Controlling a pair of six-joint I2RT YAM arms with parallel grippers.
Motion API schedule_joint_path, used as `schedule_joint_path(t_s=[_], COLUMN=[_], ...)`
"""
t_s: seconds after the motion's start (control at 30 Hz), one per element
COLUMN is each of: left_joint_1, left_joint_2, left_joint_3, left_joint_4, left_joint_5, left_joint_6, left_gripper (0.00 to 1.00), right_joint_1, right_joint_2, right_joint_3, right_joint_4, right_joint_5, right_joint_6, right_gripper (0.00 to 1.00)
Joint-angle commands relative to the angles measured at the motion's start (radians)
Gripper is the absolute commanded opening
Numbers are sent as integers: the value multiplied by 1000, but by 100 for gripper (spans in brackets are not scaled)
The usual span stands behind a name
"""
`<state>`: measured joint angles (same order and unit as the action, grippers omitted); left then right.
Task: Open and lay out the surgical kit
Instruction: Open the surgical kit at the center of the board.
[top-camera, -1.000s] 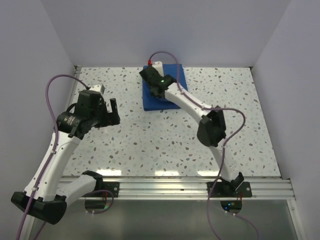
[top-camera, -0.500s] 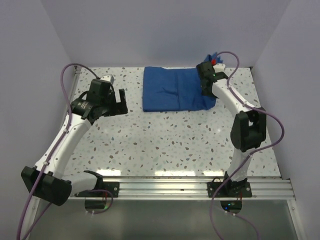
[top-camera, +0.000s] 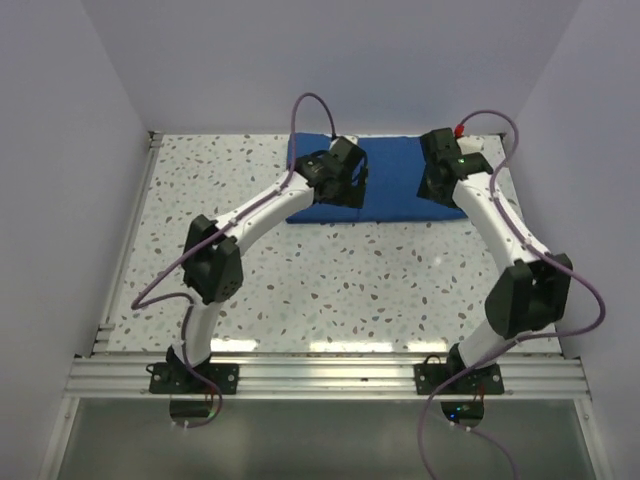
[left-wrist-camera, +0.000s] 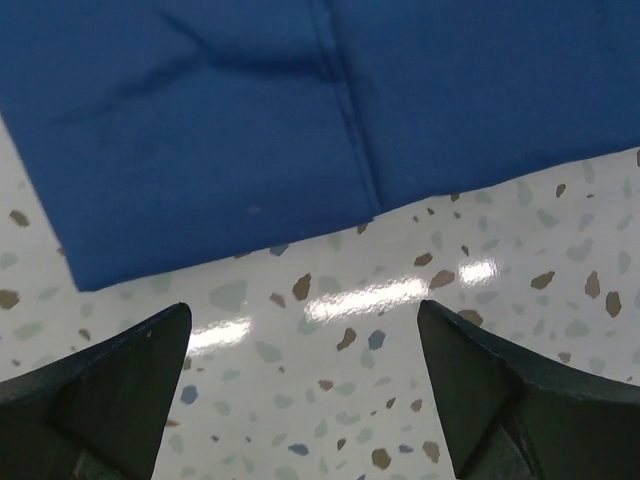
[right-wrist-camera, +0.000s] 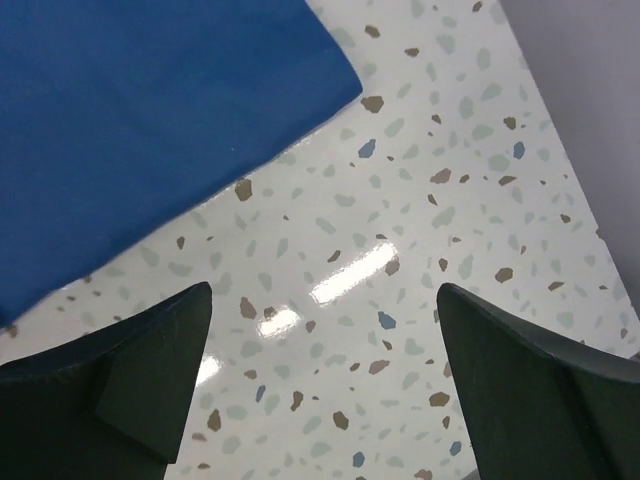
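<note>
Over on the left, your left fingers (left-wrist-camera: 110, 390) are spread wide and holding nothing. They hang over the desk (top-camera: 300, 270) right at the near edge of the royal-blue wrap (top-camera: 395, 180). That wrap lies at the far side of the desk, a little right of the middle, flat and broad. From the left wrist you can see its near-left corner (left-wrist-camera: 72, 280) and a fold line (left-wrist-camera: 345, 110) running back from the near edge, so there are layers here.

I see no tray and no instruments in any view. If they are here they are under the cloth, and I can't tell that from these pictures.

Moving right, your right fingers (right-wrist-camera: 120, 390) are also spread wide and empty, above bare desk just off the wrap's right-hand corner (right-wrist-camera: 345, 85).

On handling: this looks like soft, light fabric that will drape and bunch rather than lift as a sheet. It should slide easily on that glossy desk, so a one-sided pull may drag the whole bundle.

My call is to pinch a free edge or corner of the top layer only, close to the fold line. Peel it back low and slowly, because any loose steel inside could roll or slip.
</note>
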<state>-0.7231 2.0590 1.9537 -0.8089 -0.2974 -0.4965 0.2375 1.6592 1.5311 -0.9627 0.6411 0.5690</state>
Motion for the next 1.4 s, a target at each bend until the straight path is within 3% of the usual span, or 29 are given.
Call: schedule_joint_path(t_s=[0.0, 0.4, 0.83, 0.97, 1.1, 1.17, 1.3, 1.37], left_joint_1=[-32, -35, -19, 7, 25, 30, 34, 34], left_joint_2=[166, 394, 355, 385, 383, 385, 395, 394], left_joint_3=[190, 251, 272, 313, 306, 301, 298, 292], left_joint_4=[-36, 50, 136, 111, 119, 123, 117, 119], left_joint_5=[-65, -68, -40, -25, -20, -17, -3, 27], left_joint_6=[-45, -30, -2, -2, -4, 1, 3, -1], left_gripper=[100, 99, 93, 85, 68, 64, 63, 68], right_joint_1=[3, 2, 3, 2, 3, 2, 2, 3], right_joint_2=[-163, -410, -383, -380, -377, -372, -357, -348], right_joint_3=[4, -89, -61, -65, -72, -80, -75, -69], right_joint_4=[-33, -105, -122, -120, -114, -108, -107, -102], right_joint_5=[-12, 9, -40, -52, -54, -51, -54, -55], right_joint_6=[-29, -127, -115, -109, -110, -112, -115, -118], right_gripper=[99, 99, 99, 99, 99, 99, 99, 99])
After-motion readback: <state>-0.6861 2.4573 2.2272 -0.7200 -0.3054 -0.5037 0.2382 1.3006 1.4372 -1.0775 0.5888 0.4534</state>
